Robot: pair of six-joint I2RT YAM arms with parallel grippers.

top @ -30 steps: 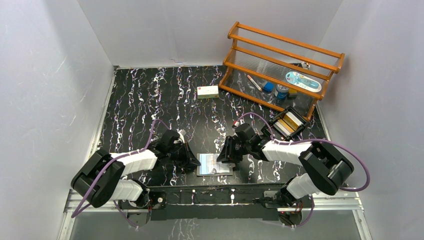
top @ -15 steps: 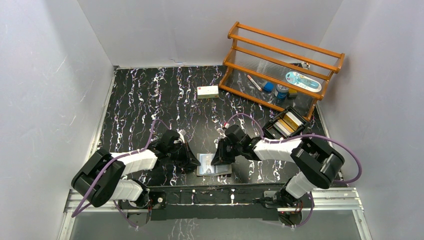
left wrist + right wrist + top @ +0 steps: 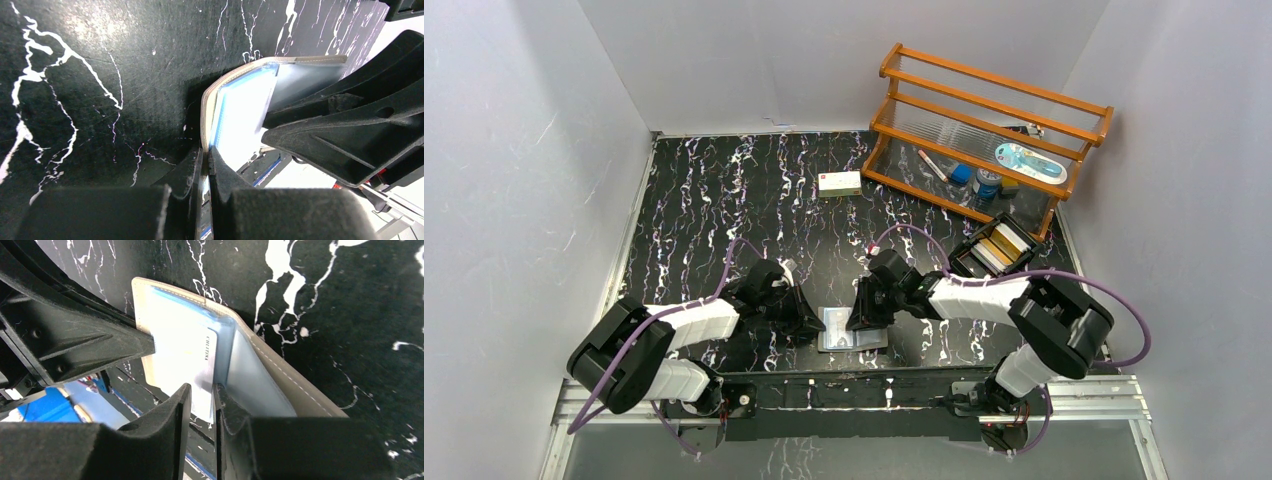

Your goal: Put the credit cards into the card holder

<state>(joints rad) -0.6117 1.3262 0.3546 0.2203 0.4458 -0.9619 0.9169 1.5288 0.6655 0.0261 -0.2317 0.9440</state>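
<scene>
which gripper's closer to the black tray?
Right. The right gripper is at the right side of the card holder, down-left of the black tray; the left gripper is across the holder, farther away.

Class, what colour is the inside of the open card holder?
Light blue inside the card holder, clearest in the left wrist view.
</scene>
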